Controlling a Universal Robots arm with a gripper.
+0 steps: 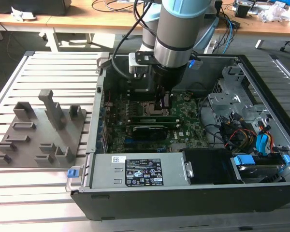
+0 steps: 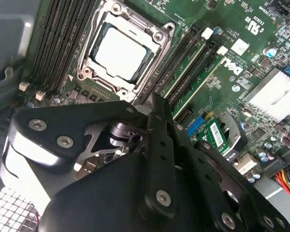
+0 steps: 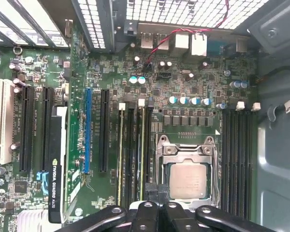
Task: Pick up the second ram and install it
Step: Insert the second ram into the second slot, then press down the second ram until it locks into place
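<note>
Second ram (image 3: 142, 145), as I read it, is the thin green stick standing on edge in a memory slot on the motherboard (image 3: 193, 72), just beside the CPU socket (image 3: 187, 181). A white latch (image 3: 141, 101) sits at its end toward the motherboard's port edge. Another green stick (image 3: 120, 154) stands parallel to it, with one dark slot between them, and carries its own white latch. I cannot be sure which of the two counts as the second.

My gripper (image 1: 162, 104) is down inside the open computer case (image 1: 183, 193), low over these slots, at the end of the sticks away from the ports. The claw is pressed together, and I cannot tell whether it touches the stick. In both wrist views I make out nothing carried in it.

On the slatted table, the grey holder tray (image 1: 38, 140) lies beside the case, on the exterior view's left, well apart from the arm.

My judgement: the pick-up is done and the stick is in its slot, so the task is near its end. Whether the stick is pressed fully home and both latches are closed is more than I can confirm.
</note>
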